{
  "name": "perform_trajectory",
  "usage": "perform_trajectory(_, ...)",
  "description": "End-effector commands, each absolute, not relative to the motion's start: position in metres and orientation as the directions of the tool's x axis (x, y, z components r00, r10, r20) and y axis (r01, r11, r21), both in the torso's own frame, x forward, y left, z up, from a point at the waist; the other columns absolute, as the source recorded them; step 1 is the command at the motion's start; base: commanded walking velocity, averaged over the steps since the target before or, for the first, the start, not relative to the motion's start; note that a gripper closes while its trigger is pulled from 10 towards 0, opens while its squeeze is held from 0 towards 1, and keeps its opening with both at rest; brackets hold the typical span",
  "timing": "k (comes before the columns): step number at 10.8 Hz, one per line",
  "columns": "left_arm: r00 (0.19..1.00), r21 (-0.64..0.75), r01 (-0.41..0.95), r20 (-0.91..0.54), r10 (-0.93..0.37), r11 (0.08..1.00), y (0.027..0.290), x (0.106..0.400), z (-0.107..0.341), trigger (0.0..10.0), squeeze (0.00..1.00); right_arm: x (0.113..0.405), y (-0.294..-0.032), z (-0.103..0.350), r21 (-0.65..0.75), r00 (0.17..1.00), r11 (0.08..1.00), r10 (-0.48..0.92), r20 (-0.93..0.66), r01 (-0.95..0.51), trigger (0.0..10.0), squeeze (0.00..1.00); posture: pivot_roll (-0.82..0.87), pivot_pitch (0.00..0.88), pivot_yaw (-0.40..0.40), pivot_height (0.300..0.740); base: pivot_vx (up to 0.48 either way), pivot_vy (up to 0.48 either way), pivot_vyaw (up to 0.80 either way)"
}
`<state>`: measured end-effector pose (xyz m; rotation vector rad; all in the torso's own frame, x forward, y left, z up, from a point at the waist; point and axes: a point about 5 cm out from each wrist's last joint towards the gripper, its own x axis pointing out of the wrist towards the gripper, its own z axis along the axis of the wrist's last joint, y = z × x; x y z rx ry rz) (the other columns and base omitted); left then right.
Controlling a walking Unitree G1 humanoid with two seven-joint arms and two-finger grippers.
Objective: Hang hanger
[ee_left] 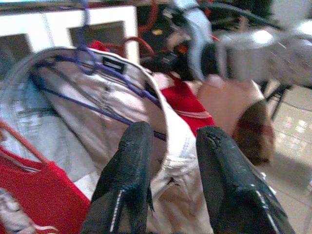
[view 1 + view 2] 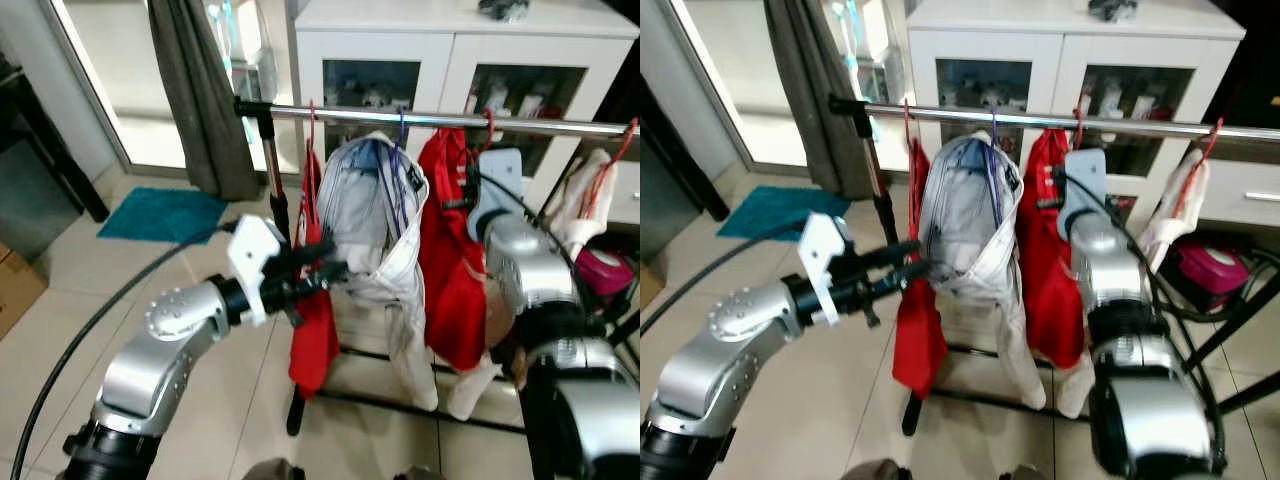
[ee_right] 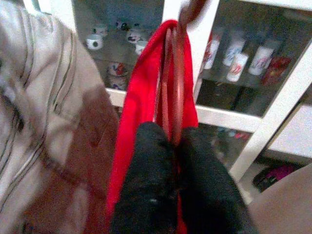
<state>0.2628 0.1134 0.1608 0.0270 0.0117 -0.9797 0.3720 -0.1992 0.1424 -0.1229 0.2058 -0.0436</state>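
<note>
The red hanger (image 3: 174,73) with a red top (image 2: 455,250) on it is up by the silver rail (image 2: 420,120), and its hook looks like it is on or very near the rail, though that part is blurry. The right gripper (image 3: 176,161) has its two black fingers squeezed tight on the hanger's thin wires, right under the hook. So the hanger runs straight up from this gripper to the rail. The left gripper (image 1: 170,161) is partly open beside the white shirt (image 2: 375,210), holding nothing. The right arm is much nearer the hanger.
</note>
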Motion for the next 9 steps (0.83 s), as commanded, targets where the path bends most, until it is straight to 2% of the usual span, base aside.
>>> perform_trajectory(1,0.564,0.012,0.826,-0.012,-0.825,0.564,0.113,0.262,0.16,10.0,0.0,0.37,-0.199,0.157,-0.074,0.994,0.997,-0.028,-0.108,0.02,10.0,1.0,0.08,0.0,0.08,0.723,0.0,0.0,0.0)
perform_trajectory(2,0.6,0.003,0.8,-0.026,-0.8,0.6,0.113,0.263,0.156,10.0,0.0,0.356,-0.197,0.167,-0.048,0.999,0.998,0.027,-0.028,-0.028,10.0,1.0,0.08,0.0,0.086,0.723,0.0,0.0,0.0)
perform_trajectory(4,0.663,0.021,0.748,-0.027,-0.748,0.663,0.117,0.269,0.154,10.0,0.0,0.341,-0.192,0.174,-0.019,0.997,0.997,0.071,0.028,-0.071,10.0,1.0,0.07,0.0,0.07,0.723,0.0,0.0,0.0)
perform_trajectory(5,0.715,0.029,0.698,-0.006,-0.699,0.715,0.122,0.274,0.155,10.0,0.0,0.329,-0.19,0.181,0.019,0.994,0.997,0.077,0.075,-0.079,10.0,1.0,0.06,0.0,0.078,0.723,0.0,0.0,0.0)
perform_trajectory(6,0.821,0.011,0.569,0.053,-0.569,0.822,0.129,0.284,0.16,10.0,0.0,0.295,-0.18,0.194,0.066,0.974,0.986,0.138,0.182,-0.152,10.0,1.0,0.06,0.0,0.083,0.723,0.0,0.0,0.0)
perform_trajectory(7,0.828,0.004,0.559,0.055,-0.558,0.829,0.127,0.283,0.159,10.0,0.0,0.282,-0.176,0.194,0.053,0.963,0.981,0.17,0.209,-0.185,10.0,1.0,0.06,0.0,0.095,0.723,0.0,-0.337,0.0)
perform_trajectory(9,0.819,0.004,0.572,0.049,-0.571,0.82,0.123,0.281,0.158,10.0,0.0,0.275,-0.172,0.193,0.043,0.955,0.979,0.186,0.231,-0.201,10.0,1.0,0.05,0.0,0.1,0.723,0.0,-0.353,0.0)
